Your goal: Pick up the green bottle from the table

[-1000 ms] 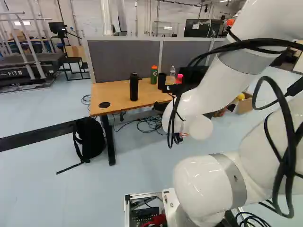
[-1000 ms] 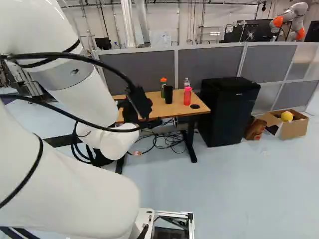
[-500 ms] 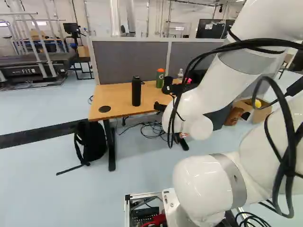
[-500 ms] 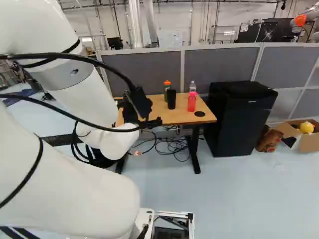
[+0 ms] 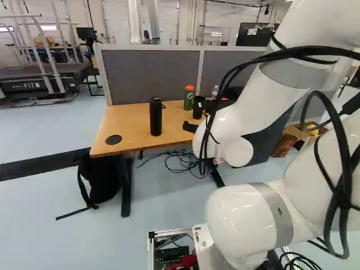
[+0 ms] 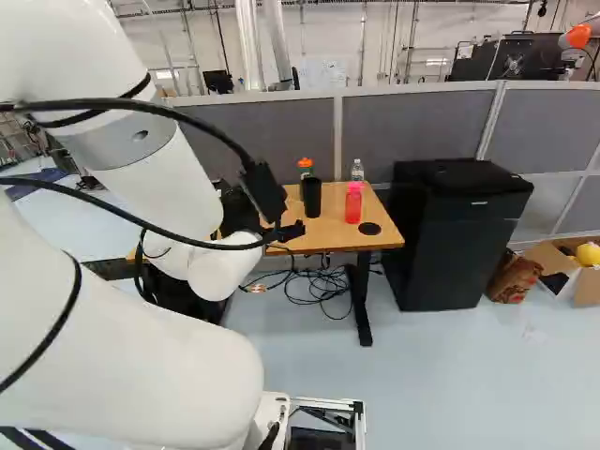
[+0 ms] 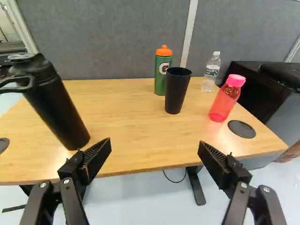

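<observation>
The green bottle [image 5: 188,98] with an orange cap stands upright at the back of the wooden table [image 5: 124,125]. My gripper [image 5: 190,127] shows only in part past the arm in the left base view, near the table's front edge. In the wrist view the gripper [image 7: 154,146] is open, its fingers wide apart with nothing between them. Farther ahead, across the tabletop, stands the green bottle [image 7: 160,75]. A black cup [image 7: 177,91] is just in front of it and to one side; in the right base view this cup covers part of the bottle.
A tall black bottle [image 7: 56,108] stands nearer, beside one finger. A pink bottle [image 7: 226,99] and a clear bottle [image 7: 211,72] are on the other side. Grey partitions [image 5: 149,76] back the table; a black cabinet [image 6: 459,234], backpack [image 5: 98,180] and cables [image 5: 183,162] surround it.
The base has moved closer to the table, turning a little on the way; the whole scene has shifted in both base views. Against its lowest joint the arm looks unchanged.
</observation>
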Available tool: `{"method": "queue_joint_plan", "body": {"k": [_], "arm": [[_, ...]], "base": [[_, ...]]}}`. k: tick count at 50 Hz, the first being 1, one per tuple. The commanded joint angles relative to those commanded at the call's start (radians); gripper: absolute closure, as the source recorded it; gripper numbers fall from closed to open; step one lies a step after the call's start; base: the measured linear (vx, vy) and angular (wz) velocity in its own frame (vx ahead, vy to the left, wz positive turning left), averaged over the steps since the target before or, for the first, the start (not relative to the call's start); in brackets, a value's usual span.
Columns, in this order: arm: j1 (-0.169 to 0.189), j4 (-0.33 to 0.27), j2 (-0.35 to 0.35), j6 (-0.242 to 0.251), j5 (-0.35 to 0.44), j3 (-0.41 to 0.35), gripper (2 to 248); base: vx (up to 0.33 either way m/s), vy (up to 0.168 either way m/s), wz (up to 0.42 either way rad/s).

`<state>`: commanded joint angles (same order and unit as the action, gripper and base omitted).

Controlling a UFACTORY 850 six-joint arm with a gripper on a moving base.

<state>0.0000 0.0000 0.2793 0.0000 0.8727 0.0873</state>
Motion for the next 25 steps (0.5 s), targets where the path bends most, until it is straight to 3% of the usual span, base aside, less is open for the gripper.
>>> {"method": "queue_joint_plan", "body": {"k": [25], "arm": [[0.0, 0.0, 0.0, 0.0, 0.0, 0.0, 3]], "base": [[0.146, -0.062, -0.007]]}}
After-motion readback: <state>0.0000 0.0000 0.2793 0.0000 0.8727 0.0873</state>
